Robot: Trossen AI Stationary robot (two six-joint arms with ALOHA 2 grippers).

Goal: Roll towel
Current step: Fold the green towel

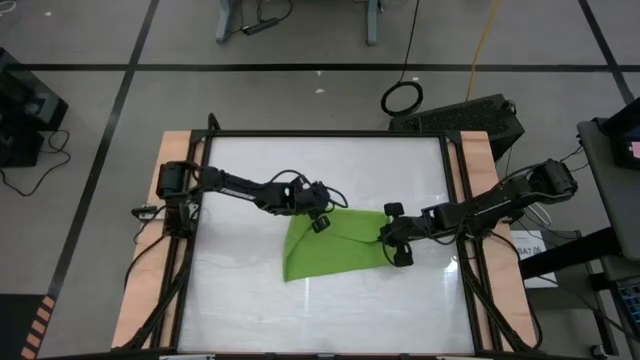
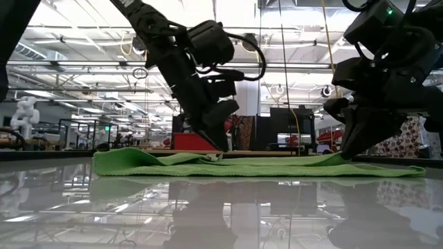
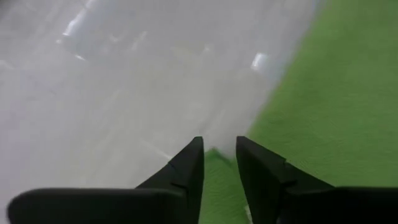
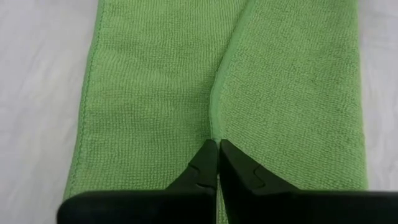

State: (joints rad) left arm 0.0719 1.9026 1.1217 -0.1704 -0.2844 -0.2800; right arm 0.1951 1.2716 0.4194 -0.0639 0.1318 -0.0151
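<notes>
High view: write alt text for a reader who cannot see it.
A lime-green towel lies flat on a white table, seen from above, with a dark robot arm reaching in from each side. The left gripper sits at its top edge, fingers slightly apart; the right gripper is shut at its right edge.

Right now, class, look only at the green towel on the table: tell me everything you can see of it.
The towel is a small, plain, bright lime-green cloth with a fine looped weave and a stitched hem. It lies nearly flat on the glossy white table, not rolled, with one edge folded over into a raised seam. The left gripper stands at its far edge, fingers slightly parted with cloth between the tips. The right gripper, shut, pinches the folded edge at its right end.
</notes>
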